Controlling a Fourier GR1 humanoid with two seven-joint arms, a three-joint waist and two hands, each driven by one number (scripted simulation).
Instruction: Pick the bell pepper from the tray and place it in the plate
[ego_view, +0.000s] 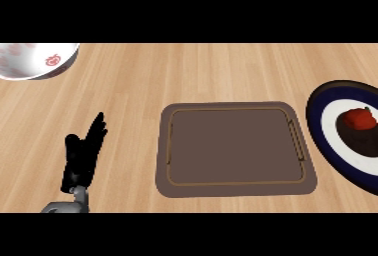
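Hand low at the left edge: the left hand (80, 161) is open, its black fingers straight and close together, pointing up and away over the table (221, 65), holding nothing. Its grey forearm comes in just below it from the bottom edge. To its right, a little apart, lies the brown tray (229, 145), square with rounded corners and a raised rim, flat in the middle of the table, nothing lying in it. Further right, just beside the tray's far side, sits the plate (330, 135), dark blue at the rim, white ring inside, dark centre, partly cut off by the right edge. The red pepper (359, 119) rests on that dark centre, well apart from the hand. Up in the far left corner, a white bowl (33, 60) with red markings.
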